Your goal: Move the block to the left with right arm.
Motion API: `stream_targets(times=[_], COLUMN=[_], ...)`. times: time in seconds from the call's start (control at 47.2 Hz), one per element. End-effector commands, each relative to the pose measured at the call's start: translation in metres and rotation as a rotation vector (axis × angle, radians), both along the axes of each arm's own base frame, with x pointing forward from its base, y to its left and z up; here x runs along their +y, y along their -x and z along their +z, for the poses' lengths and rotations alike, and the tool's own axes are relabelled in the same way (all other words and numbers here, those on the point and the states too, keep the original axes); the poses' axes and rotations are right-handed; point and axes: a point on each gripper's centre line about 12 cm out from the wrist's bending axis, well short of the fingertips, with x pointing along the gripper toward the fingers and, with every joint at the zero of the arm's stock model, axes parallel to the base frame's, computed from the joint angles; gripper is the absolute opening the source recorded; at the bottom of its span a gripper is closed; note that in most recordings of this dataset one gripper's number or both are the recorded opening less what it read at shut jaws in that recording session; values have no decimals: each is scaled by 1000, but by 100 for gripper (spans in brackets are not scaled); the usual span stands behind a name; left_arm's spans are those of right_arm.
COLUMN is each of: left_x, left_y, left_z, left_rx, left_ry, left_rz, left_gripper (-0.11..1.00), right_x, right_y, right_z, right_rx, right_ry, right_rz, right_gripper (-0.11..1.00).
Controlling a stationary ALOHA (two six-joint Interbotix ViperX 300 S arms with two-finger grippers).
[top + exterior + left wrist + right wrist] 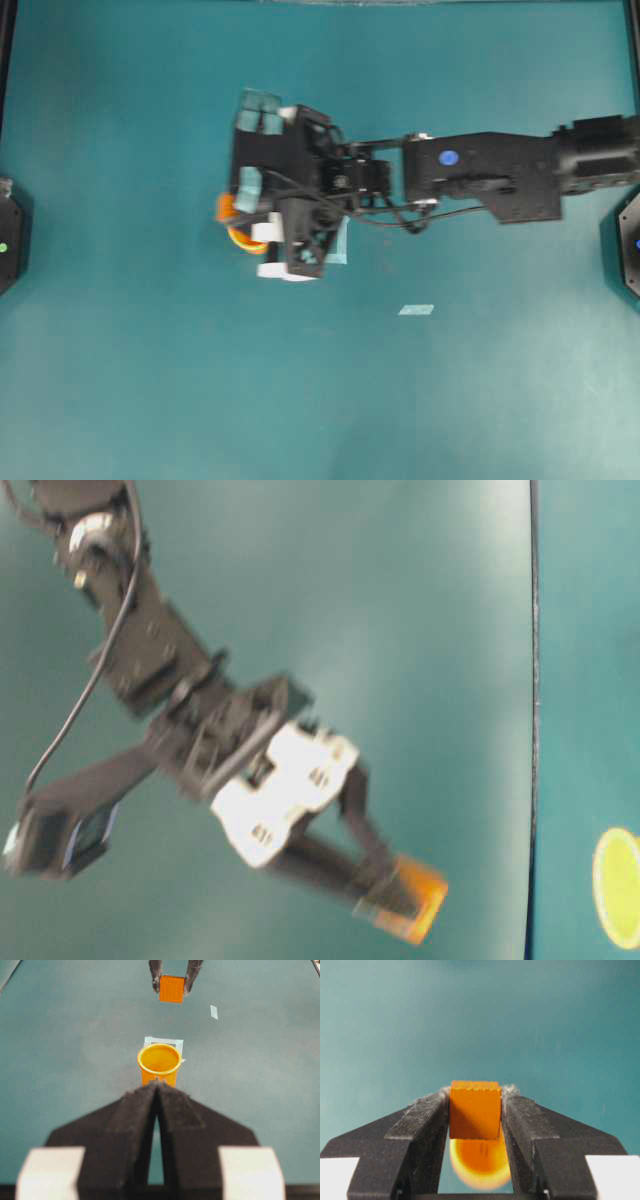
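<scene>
A: Overhead view. Your right gripper (262, 180) reaches in from the right, and its body hides part of the block. Only a sliver of the cup (236, 226) shows beneath it, above a scrap of tape (416, 310). Count here: one arm, one block, one cup, one scrap.

B: Table-level view?

A: The block (412, 900) sits clamped at the fingertips, seemingly off the table, with the cup's rim at the far right. The picture is blurred, so you cannot judge the hold here. One block, one cup.

B: Left wrist view?

A: Your left gripper (157, 1091) has its fingers pressed together, with nothing between them. The cup stands just beyond it, and the block hangs farther off between two fingers. One cup, one block.

B: Right wrist view?

A: The jaws close on two opposite faces of the block, with the cup directly below. The risk, as a judgement: the hold lies near the fingertips. A quick sweep left could let the block slip and drop into the cup, or a low pass could topple the cup.
</scene>
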Motion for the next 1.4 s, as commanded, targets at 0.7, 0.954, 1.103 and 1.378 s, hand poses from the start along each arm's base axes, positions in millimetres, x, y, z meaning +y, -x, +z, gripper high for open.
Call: stream_targets(times=[0.7,0.954,1.103,1.378], left_x=[0,0,0,0], left_y=[3,4,5,5], left_z=[14,18,20,21], left_rx=[-35,-50,-58,-64], left_ry=[-14,-7,-6,-6], left_rz=[3,4,4,4], left_gripper=[0,0,0,0], right_x=[-20,-20,-20,-11], right_y=[-91,-92,-92,-94], right_z=[31,28,23,18], right_rx=[-238,-230,-220,-214], right_ry=[20,17,17,-4], right_rz=[-16,-17,-18,-9], right_gripper=[41,41,41,41])
